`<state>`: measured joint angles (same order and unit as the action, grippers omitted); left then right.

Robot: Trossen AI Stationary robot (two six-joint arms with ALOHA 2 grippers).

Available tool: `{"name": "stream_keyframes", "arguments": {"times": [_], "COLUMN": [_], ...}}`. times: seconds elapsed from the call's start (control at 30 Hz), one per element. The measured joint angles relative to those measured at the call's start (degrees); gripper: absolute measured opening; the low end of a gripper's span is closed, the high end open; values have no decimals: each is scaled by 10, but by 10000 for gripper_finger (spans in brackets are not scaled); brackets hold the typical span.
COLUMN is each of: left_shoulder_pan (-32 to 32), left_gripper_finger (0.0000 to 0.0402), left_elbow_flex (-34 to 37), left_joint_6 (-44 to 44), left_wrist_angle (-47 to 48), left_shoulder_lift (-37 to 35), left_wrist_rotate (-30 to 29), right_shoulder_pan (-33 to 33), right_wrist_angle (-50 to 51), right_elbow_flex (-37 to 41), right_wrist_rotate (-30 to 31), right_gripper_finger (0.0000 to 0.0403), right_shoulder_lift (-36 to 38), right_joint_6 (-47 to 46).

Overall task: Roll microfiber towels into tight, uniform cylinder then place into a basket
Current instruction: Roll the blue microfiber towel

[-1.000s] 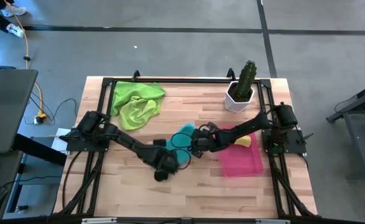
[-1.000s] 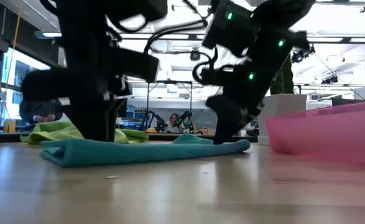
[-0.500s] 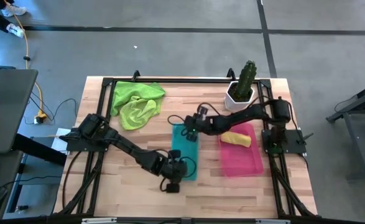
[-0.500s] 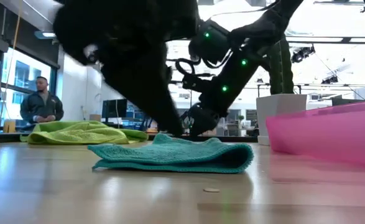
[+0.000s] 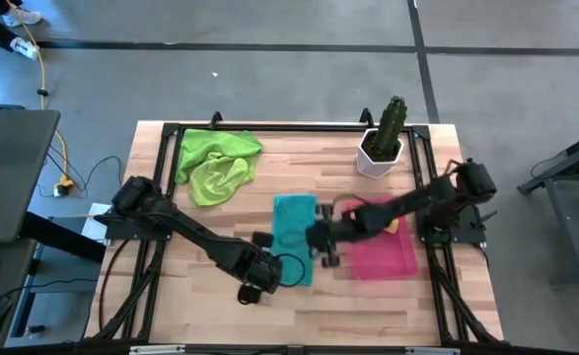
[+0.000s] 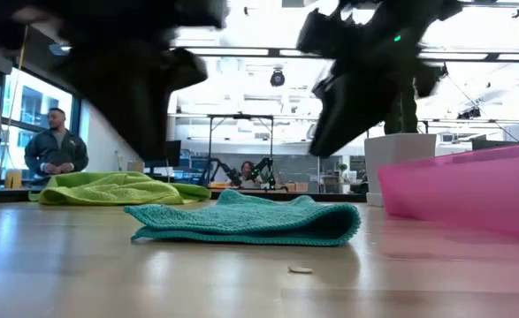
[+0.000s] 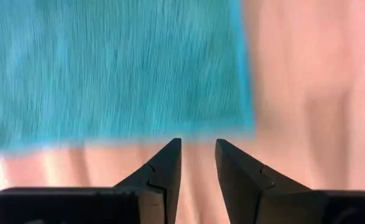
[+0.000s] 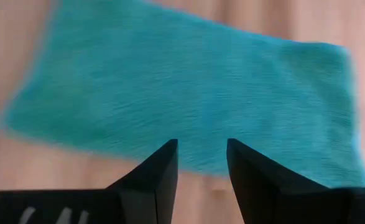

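the fuzzy teal microfiber towel (image 5: 292, 237) lies flat as a folded rectangle mid-tabletop. only the high view shows the yellow rolled towel (image 5: 392, 225) in the translucent pink-red plastic basket (image 5: 383, 252), at 3 o'clock from the teal one. the left gripper (image 7: 196, 163) at its 8 o'clock edge and the right gripper (image 8: 200, 163) at 3 o'clock both hover, fingers apart, empty.

The wooden table (image 5: 220, 296) has a black frame along its edges. A folded teal towel (image 5: 291, 225) lies flat near its middle. At the far left corner two lime green towels (image 5: 215, 163) lie crumpled together. A white pot with a cactus (image 5: 381, 148) stands at the far right, and the pink basket (image 5: 388, 258) sits in front of it, just right of the teal towel.
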<state>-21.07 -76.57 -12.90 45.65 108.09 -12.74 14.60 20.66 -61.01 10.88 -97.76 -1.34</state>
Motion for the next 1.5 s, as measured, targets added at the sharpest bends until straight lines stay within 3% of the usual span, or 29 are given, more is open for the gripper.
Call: {"name": "stream_keyframes", "arguments": {"times": [0.17,0.33,0.47,0.6,0.73,0.83,0.97,1.07,1.23,1.5], "left_shoulder_pan": [-1,6,-14,-31,-24,-7,16,21,13,-8], "left_gripper_finger": [90,90,90,90,90,90,90,90,90,90], "left_elbow_flex": [1,-1,-1,29,136,252,399,459,479,480], "left_joint_6": [-7,-44,-19,-26,-56,-75,-52,-30,40,146], "left_wrist_angle": [94,107,161,146,65,-58,-290,-451,-551,-666], "left_shoulder_lift": [-3,-1,-43,-128,-252,-337,-400,-406,-387,-278], "left_wrist_rotate": [4,41,-17,-59,-123,-156,-128,-84,-50,-44], "right_shoulder_pan": [72,109,125,137,148,136,97,80,74,88], "right_wrist_angle": [6,14,40,90,127,135,27,-94,-308,-360], "right_elbow_flex": [0,0,0,0,0,11,108,176,229,222], "right_wrist_rotate": [10,16,29,80,176,218,173,106,23,-14], "right_gripper_finger": [130,130,130,130,130,130,130,130,130,130], "right_shoulder_lift": [21,53,79,98,105,105,114,132,150,95], "right_joint_6": [-19,-57,-130,-160,-127,-93,-91,-120,-105,-6]}}
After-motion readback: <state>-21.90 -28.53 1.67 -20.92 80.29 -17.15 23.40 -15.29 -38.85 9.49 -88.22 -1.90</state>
